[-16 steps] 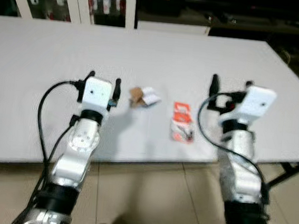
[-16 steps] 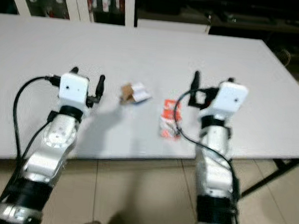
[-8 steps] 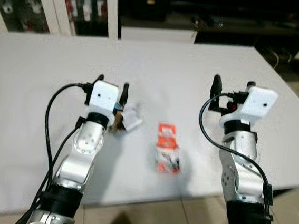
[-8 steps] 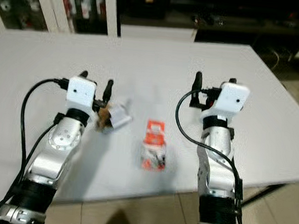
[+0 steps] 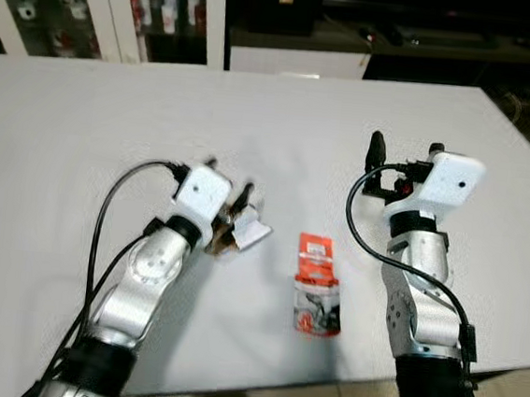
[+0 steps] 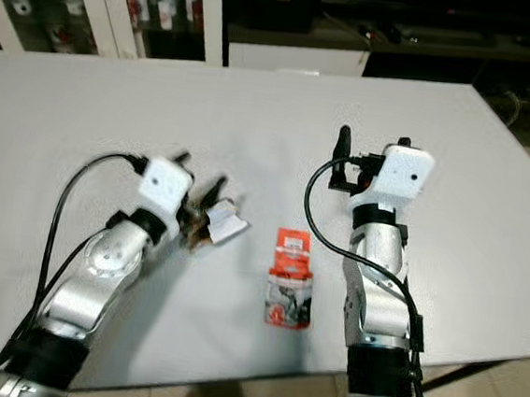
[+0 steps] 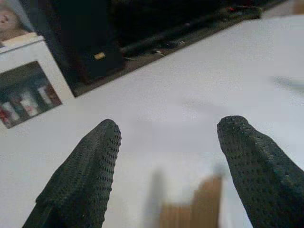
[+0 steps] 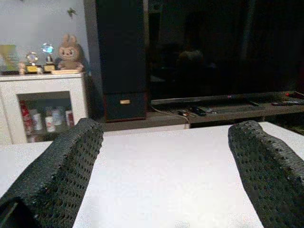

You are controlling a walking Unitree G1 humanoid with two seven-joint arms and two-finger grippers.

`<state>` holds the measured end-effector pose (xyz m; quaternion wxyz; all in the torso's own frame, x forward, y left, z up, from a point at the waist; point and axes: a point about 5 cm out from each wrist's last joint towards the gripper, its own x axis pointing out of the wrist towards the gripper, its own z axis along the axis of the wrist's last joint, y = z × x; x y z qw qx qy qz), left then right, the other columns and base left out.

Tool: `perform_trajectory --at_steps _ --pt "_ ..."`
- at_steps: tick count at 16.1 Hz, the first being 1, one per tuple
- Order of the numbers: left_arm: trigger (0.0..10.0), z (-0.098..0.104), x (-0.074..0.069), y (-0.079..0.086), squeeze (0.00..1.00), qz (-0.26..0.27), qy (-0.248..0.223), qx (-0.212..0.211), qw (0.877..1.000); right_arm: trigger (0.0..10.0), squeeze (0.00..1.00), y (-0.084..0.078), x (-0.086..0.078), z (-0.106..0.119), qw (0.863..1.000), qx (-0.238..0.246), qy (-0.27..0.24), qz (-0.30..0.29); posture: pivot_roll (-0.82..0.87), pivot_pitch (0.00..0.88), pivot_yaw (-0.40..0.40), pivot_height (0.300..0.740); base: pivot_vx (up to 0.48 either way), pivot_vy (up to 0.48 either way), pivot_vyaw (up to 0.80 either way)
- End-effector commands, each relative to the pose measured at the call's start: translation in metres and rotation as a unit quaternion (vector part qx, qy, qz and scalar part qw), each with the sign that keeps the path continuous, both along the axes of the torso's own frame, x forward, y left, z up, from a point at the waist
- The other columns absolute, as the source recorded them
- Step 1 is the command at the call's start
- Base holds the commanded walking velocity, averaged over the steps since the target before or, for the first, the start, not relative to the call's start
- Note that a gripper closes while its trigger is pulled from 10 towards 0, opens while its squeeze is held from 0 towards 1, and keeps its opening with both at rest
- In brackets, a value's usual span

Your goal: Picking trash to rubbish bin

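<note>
Spread apart, the left gripper's (image 5: 231, 207) black fingers (image 7: 85, 175) are near a crumpled brown-and-white scrap of paper (image 5: 243, 233) lying on the white table (image 5: 84, 125), closer to its near edge than its far one; whether the pads touch the scrap cannot be told. Just beside it, towards the right-hand edge, lies a red-and-white wrapper (image 5: 317, 284), flat and untouched. Beyond that, the right gripper (image 6: 371, 154) is raised above the table, its fingers (image 8: 64, 171) likewise parted and holding nothing
</note>
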<state>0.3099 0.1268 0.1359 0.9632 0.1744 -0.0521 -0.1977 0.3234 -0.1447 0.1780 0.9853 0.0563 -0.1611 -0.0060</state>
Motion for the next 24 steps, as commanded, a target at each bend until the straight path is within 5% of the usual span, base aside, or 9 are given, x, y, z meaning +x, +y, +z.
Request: perform_trajectory --at_steps 1,2,3,7,8,18,24 --pt "10.0 -0.005 -0.002 0.0 0.0 -0.02 0.019 0.001 1.0 10.0 0.0 0.0 0.0 0.001 1.0 0.003 -0.001 -0.003 -0.02 0.075 -0.046 0.74 0.0 0.0 0.0" --pt "10.0 -0.001 -0.003 0.002 0.26 -0.025 0.017 0.001 1.0 10.0 0.0 0.0 0.0 0.001 1.0 0.003 -0.001 -0.003 -0.02 0.075 -0.046 0.74 0.0 0.0 0.0" --pt "10.0 0.0 -0.003 0.004 1.0 -0.028 0.019 -0.005 0.999 10.0 0.0 0.0 0.0 0.001 1.0 0.003 -0.001 -0.004 -0.02 0.077 -0.045 0.74 0.0 0.0 0.0" --pt "10.0 0.004 -0.01 0.008 1.0 -0.06 0.035 0.017 0.997 10.0 0.0 0.002 -0.001 -0.003 1.0 0.004 0.005 0.0 -0.01 0.082 -0.044 0.74 0.0 0.0 0.0" --pt "10.0 0.002 -0.008 0.007 0.0 -0.061 0.036 0.024 0.997 10.0 0.0 0.002 -0.001 -0.003 1.0 0.005 0.005 0.0 -0.01 0.081 -0.044 0.74 0.0 0.0 0.0" --pt "10.0 -0.036 0.015 -0.007 0.0 -0.041 0.103 0.082 0.991 10.0 0.0 0.003 0.0 -0.003 1.0 0.005 0.004 0.001 -0.02 0.075 -0.036 0.74 0.0 0.0 0.0" --pt "10.0 -0.051 0.029 -0.025 0.0 -0.033 0.141 0.077 0.987 10.0 0.0 0.005 -0.001 -0.002 1.0 0.005 0.001 0.006 -0.03 0.072 -0.032 0.74 0.0 0.0 0.0"
